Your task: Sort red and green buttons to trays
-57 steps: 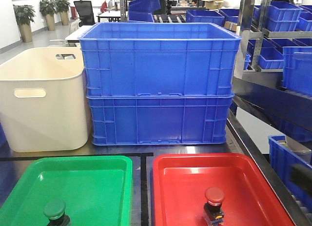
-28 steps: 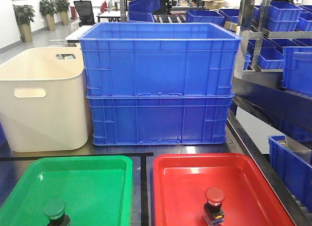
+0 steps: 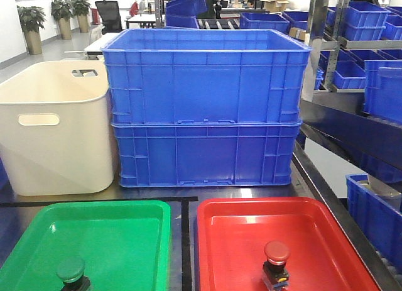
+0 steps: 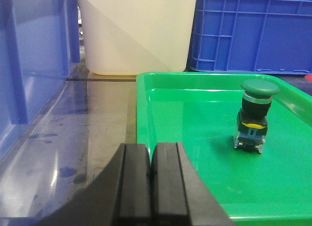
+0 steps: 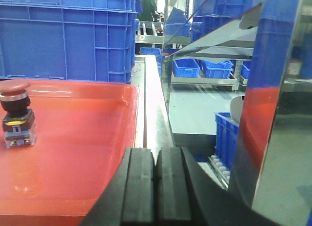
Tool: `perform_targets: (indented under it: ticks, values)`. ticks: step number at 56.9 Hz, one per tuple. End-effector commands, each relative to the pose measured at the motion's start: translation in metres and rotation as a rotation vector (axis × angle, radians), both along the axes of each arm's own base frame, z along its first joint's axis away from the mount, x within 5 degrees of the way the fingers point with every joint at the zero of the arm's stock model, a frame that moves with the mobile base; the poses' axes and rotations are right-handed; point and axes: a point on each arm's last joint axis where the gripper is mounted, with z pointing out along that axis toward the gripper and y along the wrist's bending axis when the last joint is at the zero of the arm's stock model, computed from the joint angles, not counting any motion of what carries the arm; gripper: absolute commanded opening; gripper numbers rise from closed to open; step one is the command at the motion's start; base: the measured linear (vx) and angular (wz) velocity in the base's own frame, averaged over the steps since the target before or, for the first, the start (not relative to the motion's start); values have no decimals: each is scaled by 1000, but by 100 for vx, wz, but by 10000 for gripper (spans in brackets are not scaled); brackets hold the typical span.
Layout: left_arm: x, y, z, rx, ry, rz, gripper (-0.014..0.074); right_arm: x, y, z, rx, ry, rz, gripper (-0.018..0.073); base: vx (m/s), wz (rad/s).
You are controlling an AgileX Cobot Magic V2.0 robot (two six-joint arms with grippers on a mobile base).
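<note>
The green button (image 3: pixel 70 272) stands upright in the green tray (image 3: pixel 125 234) near its front; it also shows in the left wrist view (image 4: pixel 255 113) on the green tray (image 4: pixel 195 118). The red button (image 3: pixel 276 259) stands upright in the red tray (image 3: pixel 239 241); the right wrist view shows the button (image 5: pixel 16 113) at the far left of that tray (image 5: pixel 83 138). My left gripper (image 4: pixel 151 150) is shut and empty at the green tray's near left corner. My right gripper (image 5: pixel 157 157) is shut and empty at the red tray's near right edge.
Two stacked blue crates (image 3: pixel 204 109) stand behind the trays, with a cream tub (image 3: pixel 53 127) to their left. A blue crate wall (image 4: pixel 29 70) lies left of the green tray. Shelving with blue bins (image 3: pixel 367 65) runs along the right; the table edge (image 5: pixel 153 109) drops off beside the red tray.
A dark shape at the right edge of the front view a second ago is gone from sight. The buttons and trays have not moved.
</note>
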Motion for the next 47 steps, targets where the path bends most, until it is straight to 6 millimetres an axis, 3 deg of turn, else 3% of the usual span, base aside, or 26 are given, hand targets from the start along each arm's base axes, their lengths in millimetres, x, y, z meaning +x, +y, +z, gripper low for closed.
perform_targets:
  ticks: [1,47]
  values:
    - [-2,0,15,-9,-116,-6,-6,-1,0,5,-15,-91,4,-12,0,0]
    - [-2,0,15,-9,-116,-6,-6,-1,0,5,-15,-89,4,-10,0,0]
